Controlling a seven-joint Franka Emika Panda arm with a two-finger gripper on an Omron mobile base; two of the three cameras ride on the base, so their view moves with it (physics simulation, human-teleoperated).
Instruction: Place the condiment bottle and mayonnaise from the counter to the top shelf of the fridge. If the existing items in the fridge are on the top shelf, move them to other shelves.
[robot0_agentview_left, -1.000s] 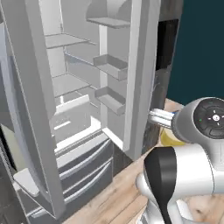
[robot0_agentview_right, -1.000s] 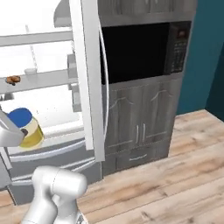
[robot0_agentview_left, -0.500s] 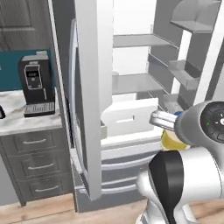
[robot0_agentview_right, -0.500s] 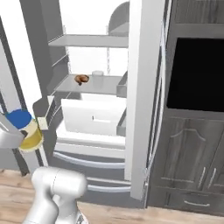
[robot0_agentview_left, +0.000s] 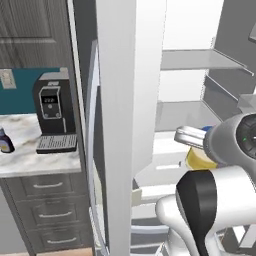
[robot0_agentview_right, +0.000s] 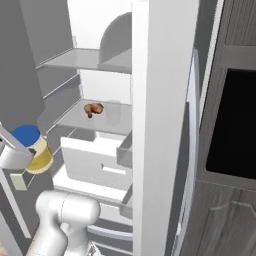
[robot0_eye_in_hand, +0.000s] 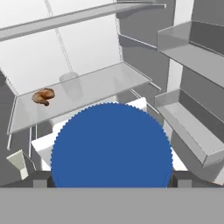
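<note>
Mayonnaise (robot0_agentview_left: 200, 159) is the jar with the yellow body and blue lid, and in the left base view it sits at the end of the arm, in front of the open fridge (robot0_agentview_left: 125, 100). The top shelf (robot0_agentview_left: 200, 59) is higher up than the jar and further in. The condiment bottle (robot0_agentview_left: 5, 141) waits on the counter (robot0_agentview_left: 30, 160), far off to the left.

From the right base view, the gripper (robot0_agentview_right: 17, 152) is closed on the jar. The top shelf (robot0_agentview_right: 85, 60) is up and to the right. The pastry (robot0_agentview_right: 93, 109) lies on the shelf under it, not on the top one.

Looking from the hand view, the blue lid covers the middle. The top shelf (robot0_eye_in_hand: 78, 18) runs above it, so the jar must go up and forward
</note>
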